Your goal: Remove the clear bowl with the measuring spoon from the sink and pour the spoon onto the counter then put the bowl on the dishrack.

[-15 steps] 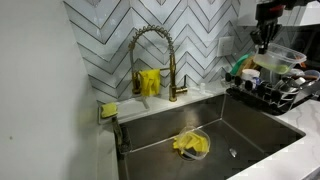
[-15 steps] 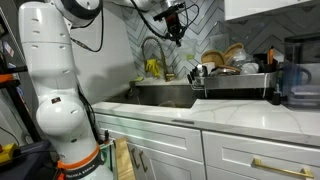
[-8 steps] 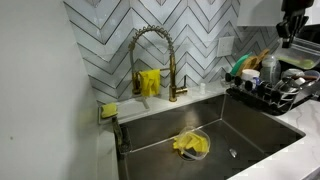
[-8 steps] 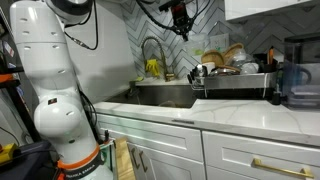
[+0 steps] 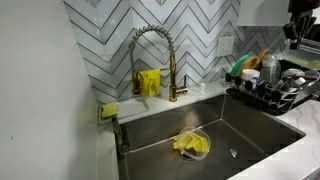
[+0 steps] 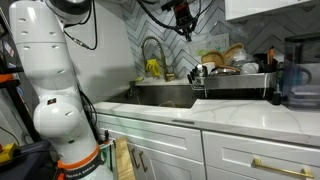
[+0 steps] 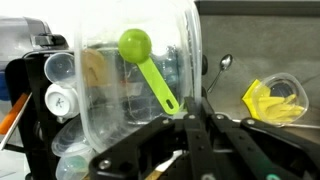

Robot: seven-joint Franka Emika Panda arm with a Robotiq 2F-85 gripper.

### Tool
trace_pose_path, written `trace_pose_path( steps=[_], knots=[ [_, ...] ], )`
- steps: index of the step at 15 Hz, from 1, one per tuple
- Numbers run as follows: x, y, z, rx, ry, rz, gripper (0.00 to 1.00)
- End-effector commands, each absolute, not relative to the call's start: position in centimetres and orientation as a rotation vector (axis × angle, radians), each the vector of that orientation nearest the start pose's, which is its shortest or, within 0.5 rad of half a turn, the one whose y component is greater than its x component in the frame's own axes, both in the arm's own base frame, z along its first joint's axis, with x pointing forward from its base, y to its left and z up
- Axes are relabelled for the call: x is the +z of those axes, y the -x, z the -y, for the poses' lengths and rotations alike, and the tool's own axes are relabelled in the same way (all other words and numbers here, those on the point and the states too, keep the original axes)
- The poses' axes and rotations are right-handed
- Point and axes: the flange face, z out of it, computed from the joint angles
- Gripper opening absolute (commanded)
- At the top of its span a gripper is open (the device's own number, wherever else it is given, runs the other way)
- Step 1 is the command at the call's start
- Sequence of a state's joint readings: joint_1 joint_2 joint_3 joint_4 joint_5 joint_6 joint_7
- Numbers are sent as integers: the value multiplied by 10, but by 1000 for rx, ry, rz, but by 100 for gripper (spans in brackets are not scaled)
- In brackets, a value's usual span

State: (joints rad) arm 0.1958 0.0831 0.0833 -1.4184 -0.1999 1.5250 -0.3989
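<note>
The gripper (image 7: 190, 122) has its fingers drawn nearly together, pinching the wall of the bowl (image 7: 110, 90) at its rim. The bowl is clear plastic, rectangular with rounded corners, held upright so the wrist view looks down into its open top. Inside lies a lime-green spoon (image 7: 150, 70), its round head far up and its handle slanting down towards the fingers. The bowl hangs over the dishrack (image 5: 262, 95), to the right of the sink (image 5: 250, 125). In both exterior views the gripper (image 5: 300, 28) (image 6: 183, 20) is high above the rack. A yellow item (image 5: 190, 145) lies on the sink floor.
</note>
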Motion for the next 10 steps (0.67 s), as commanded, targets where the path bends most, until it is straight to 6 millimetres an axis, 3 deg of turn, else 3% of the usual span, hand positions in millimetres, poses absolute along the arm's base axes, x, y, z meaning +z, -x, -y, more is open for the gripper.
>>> trace_pose_path(
  steps=[1, 5, 10],
  knots=[
    [647, -557, -82, 97, 3137, 1070, 2],
    [643, -553, -30, 189, 3070, 1079, 2],
    [622, -542, -1, 241, 2850, 1069, 2]
  ],
)
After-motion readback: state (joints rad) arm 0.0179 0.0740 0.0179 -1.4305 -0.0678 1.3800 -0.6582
